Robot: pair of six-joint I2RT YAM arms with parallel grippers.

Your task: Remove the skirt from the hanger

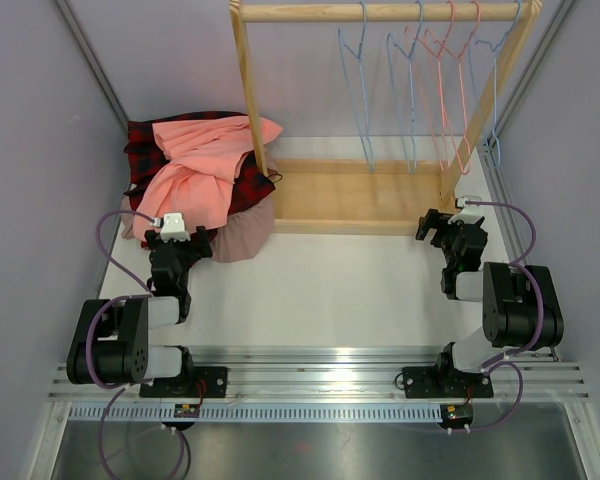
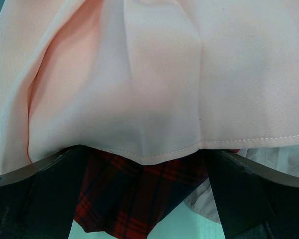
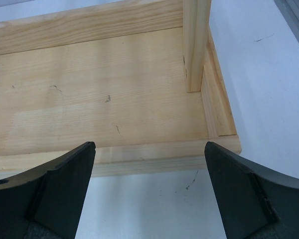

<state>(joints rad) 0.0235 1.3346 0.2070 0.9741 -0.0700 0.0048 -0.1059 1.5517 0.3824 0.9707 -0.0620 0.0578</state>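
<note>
Pink skirt (image 1: pixel 195 180) heaped upper left, hem lying across open left gripper (image 2: pixel 147 152), contact unclear. Right gripper (image 3: pixel 149 147) open beside wooden rack base (image 3: pixel 89 89).

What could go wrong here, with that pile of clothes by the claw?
The open left claw sits at the hem of the pink garment, with a plaid garment right beneath; closing could snag both layers. The right claw hovers open close to the wooden rack base and might bump it.
</note>
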